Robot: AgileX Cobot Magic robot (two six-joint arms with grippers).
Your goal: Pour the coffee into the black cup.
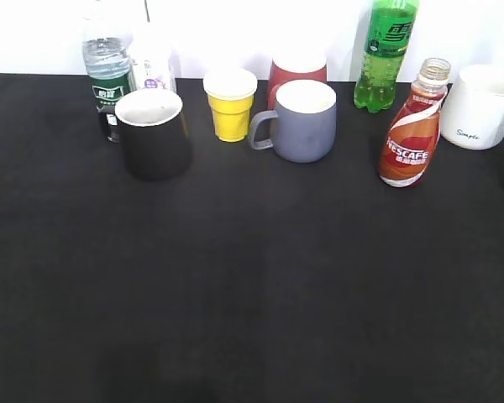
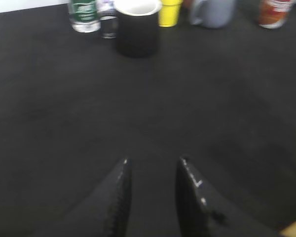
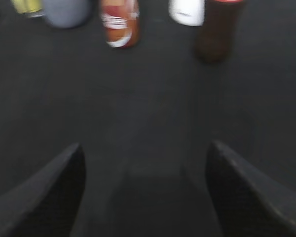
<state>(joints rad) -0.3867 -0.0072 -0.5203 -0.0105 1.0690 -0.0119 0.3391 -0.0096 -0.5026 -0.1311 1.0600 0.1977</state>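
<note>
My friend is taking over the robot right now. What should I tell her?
Left gripper: empty, jaws a little apart, low over the bare table.
Right gripper: empty, jaws wide open, facing the coffee bottle.
The coffee bottle stands upright at the right, uncapped; the black cup stands at the left, apart from it.
Done: nothing poured yet.
Left: grasp the bottle, carry it over, pour.

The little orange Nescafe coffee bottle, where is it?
In the exterior view, the orange Nescafe coffee bottle stands far right, between the tall green soda bottle and the white mug.
</note>
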